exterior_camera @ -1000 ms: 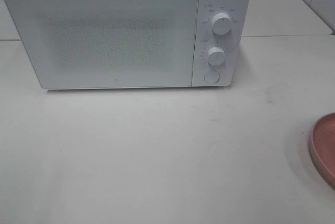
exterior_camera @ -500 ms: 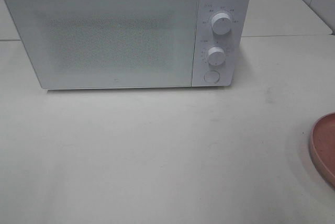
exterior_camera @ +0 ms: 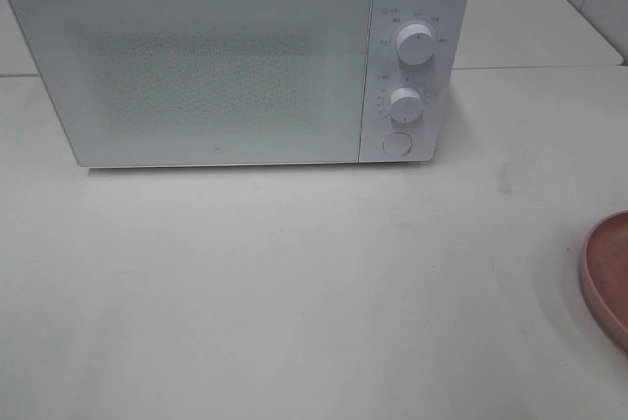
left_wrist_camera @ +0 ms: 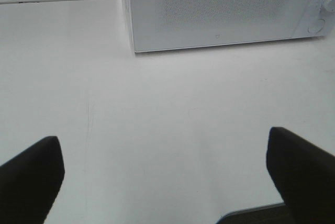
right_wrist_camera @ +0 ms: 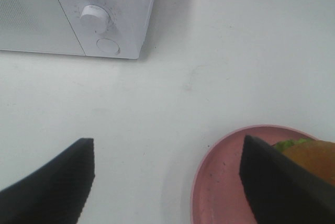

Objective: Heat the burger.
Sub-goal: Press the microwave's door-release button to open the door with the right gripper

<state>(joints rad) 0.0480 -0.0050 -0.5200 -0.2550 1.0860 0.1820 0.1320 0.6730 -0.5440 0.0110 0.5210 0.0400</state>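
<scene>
Now: noted white microwave (exterior_camera: 235,62) at back of table (exterior_camera: 294,283), door shut; upper dial (exterior_camera: 416,44), lower dial (exterior_camera: 404,103) and round button (exterior_camera: 396,143) on its right panel. Found burger (right_wrist_camera: 314,158) on pink plate (right_wrist_camera: 220,182) at table's right edge, well apart from microwave; only bun and some lettuce visible. Logged left gripper (left_wrist_camera: 163,145) jaws wide, holding nothing, above bare table. Logged right gripper (right_wrist_camera: 167,145) jaws wide, empty, near plate.

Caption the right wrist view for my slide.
Open right gripper over the table, burger on a pink plate nearby, closed microwave beyond.
</scene>
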